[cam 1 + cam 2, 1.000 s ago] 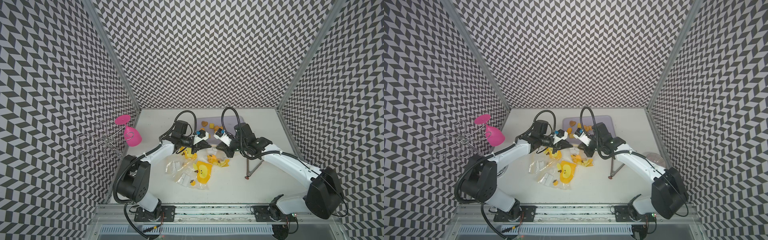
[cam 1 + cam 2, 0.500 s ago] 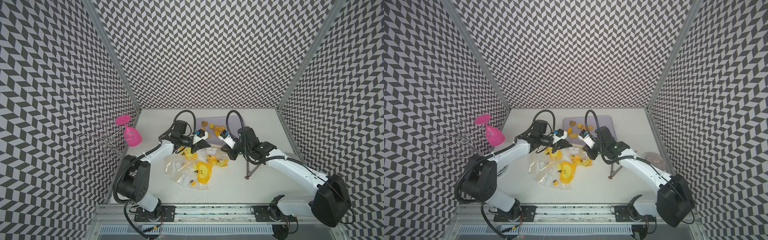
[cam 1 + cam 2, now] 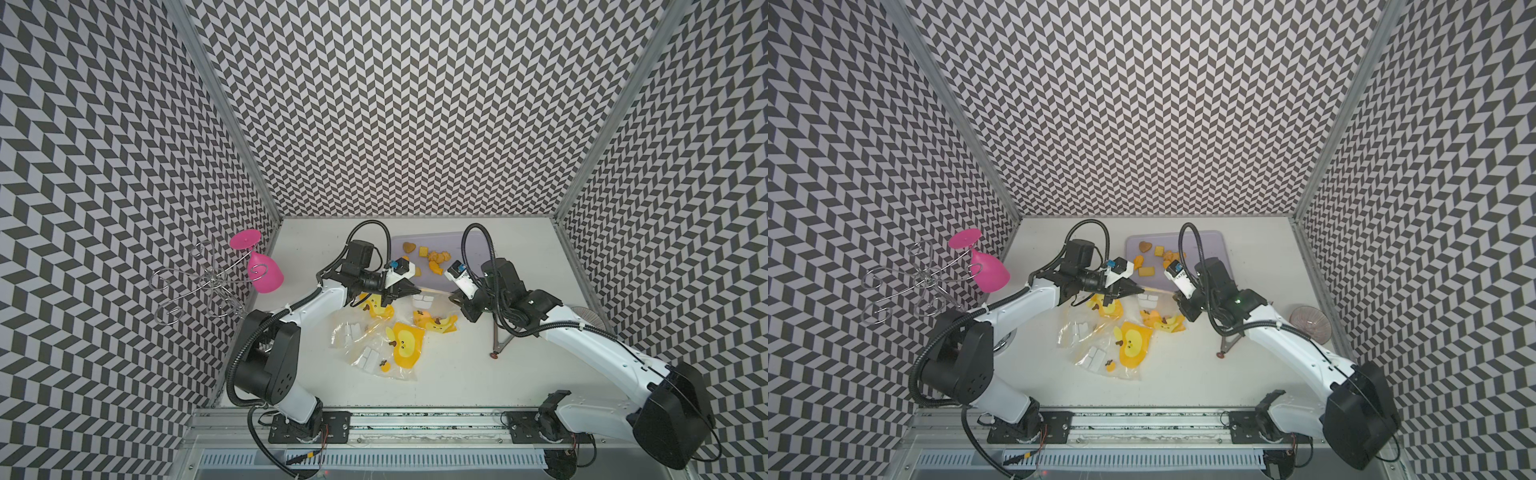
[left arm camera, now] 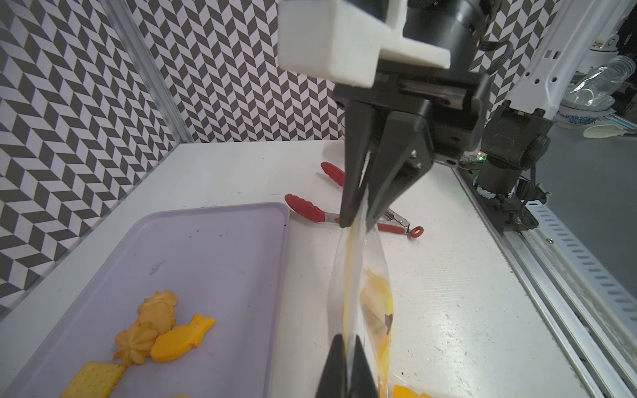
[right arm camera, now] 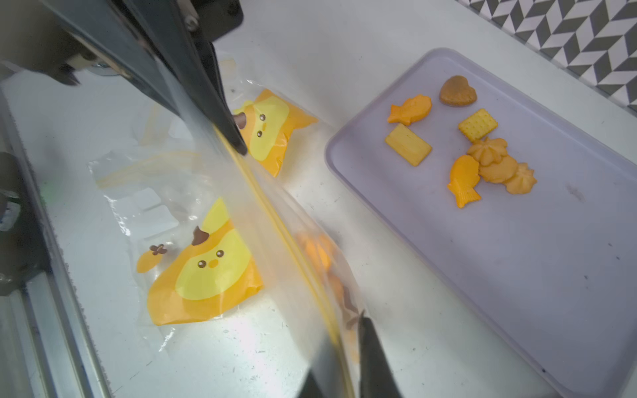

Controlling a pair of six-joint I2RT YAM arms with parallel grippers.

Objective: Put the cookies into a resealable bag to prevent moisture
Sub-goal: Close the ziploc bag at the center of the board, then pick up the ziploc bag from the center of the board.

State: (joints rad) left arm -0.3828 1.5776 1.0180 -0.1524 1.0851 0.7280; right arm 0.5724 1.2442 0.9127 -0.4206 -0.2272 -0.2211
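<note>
Several orange, yellow and brown cookies (image 3: 432,255) (image 5: 482,162) lie on a lavender tray (image 3: 440,241) (image 4: 224,248) at the back of the table. A clear resealable bag (image 3: 434,322) (image 4: 362,275) (image 5: 293,241) with a yellow zip strip and yellow print hangs in front of the tray. Its top edge is stretched between my two grippers. My left gripper (image 3: 417,289) (image 3: 1144,289) (image 4: 348,344) is shut on one end of that edge. The right gripper (image 3: 453,297) (image 3: 1177,296) (image 5: 344,344) is shut on the other end.
More printed clear bags (image 3: 399,345) (image 5: 206,268) lie on the table in front of the held one. Red-handled tongs (image 3: 500,340) (image 4: 310,210) lie under the right arm. A pink wine glass (image 3: 264,270) hangs on a wire rack (image 3: 199,286) at the left. A glass bowl (image 3: 1308,322) stands at the right.
The right gripper has moved a little to the right, still holding the bag's edge. The left arm has stayed still.
</note>
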